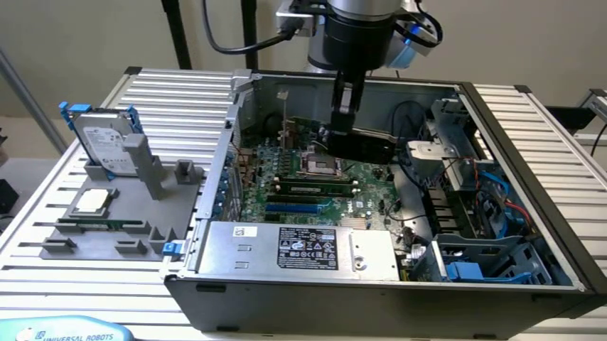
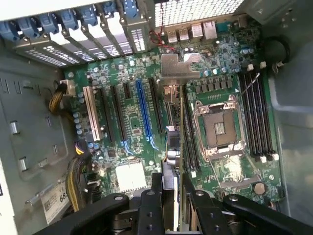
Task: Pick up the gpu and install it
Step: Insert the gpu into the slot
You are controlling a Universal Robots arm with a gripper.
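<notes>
The gpu (image 1: 365, 148) (image 2: 180, 132), one card, is inside the open computer case (image 1: 531, 213). It is held on edge over the single motherboard (image 1: 365, 192) (image 2: 132, 122). In the wrist view it lies between the one blue expansion slot (image 2: 143, 107) and the one empty CPU socket (image 2: 217, 129). Its silver bracket (image 2: 178, 66) points toward the rear of the case. Contact between card and board cannot be determined.

The gripper (image 1: 340, 128) (image 2: 175, 193) has its two fingers (image 2: 151, 200) clamped on the gpu, one on each face.

One white slot (image 2: 90, 112) lies further from the card than the blue one. Four long memory slots (image 2: 257, 117) lie beyond the socket. One power supply (image 1: 298, 245) fills the near corner of the case.

Outside the case, toward the exterior view's left, one grey fixture (image 1: 142, 234) carries one hard drive (image 1: 104, 138) standing upright with blue rails and one processor chip (image 1: 92, 201).
</notes>
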